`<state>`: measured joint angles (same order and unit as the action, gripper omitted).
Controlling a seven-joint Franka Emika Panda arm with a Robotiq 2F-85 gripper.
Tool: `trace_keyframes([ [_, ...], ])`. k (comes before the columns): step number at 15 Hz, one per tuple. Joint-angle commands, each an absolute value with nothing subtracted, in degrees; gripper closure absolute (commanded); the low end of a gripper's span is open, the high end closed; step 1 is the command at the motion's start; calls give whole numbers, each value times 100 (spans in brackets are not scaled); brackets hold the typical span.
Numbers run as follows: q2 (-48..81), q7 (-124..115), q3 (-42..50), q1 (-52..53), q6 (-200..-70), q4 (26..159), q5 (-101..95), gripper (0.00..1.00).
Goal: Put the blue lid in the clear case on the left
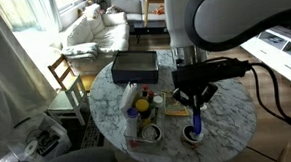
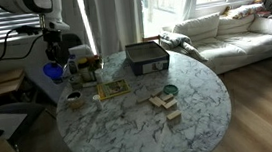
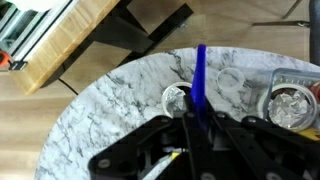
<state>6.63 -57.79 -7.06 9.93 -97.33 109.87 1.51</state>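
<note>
The fingers [image 3: 200, 118] pinch the lid [image 1: 196, 117] on edge, raised over the counter [image 1: 232, 111] near its five-o'clock rim. The case [image 1: 139, 116] lies toward nine o'clock from it. Gripped thin and upright, the lid could twist loose, or strike the case's wall when lowered.

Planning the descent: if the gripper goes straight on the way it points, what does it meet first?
Probably the small round dish just under the held blue lid, otherwise the table; depth is unclear.

Bright daylight thru windows [image 2: 185, 6], blown-out glare, pics low-res, slightly blurry.
</note>
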Motion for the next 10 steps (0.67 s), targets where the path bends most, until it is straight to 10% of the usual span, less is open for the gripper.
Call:
trace_keyframes([
  [1,985,-5624,-892,1263,-9902,10574,-649,98],
  [10,797,-5761,-825,1181,-9788,10729,-302,91],
])
